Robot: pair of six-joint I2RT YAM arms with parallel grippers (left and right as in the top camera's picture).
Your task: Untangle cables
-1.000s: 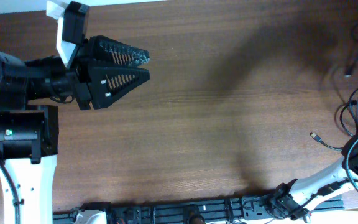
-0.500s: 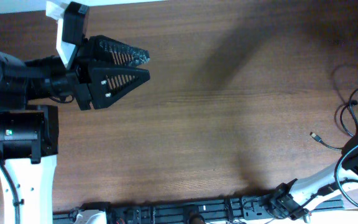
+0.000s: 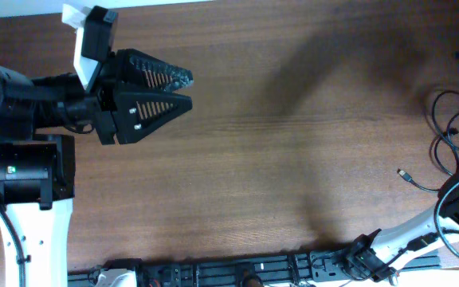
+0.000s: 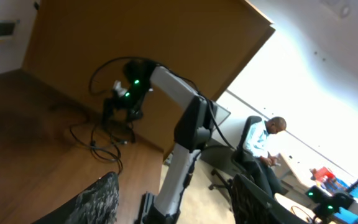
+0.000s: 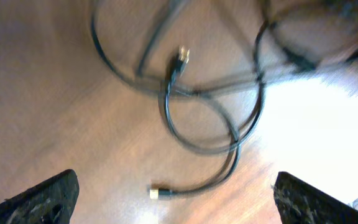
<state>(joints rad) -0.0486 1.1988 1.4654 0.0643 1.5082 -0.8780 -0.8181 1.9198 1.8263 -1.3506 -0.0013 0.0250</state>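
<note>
Nearest the right wrist camera, the right pincer (image 5: 176,186) stands spread wide, its dark fingers (image 5: 42,199) at the lower corners of the view with nothing between them. Just beyond them, on the brown table (image 5: 42,93), lie the cables (image 5: 168,99): thin black cords in loose, overlapping loops, blurred in this view. One metal-tipped plug (image 5: 157,193) lies closest to the pincer and a second plug (image 5: 182,57) lies farther on, where the loops cross. From overhead, the cords sit at the table's right edge, well apart from the left pincer (image 3: 188,88), which hangs over the left side partly spread and pinching nothing. Its wrist view looks across to the right arm (image 4: 185,124) above the cords.
</note>
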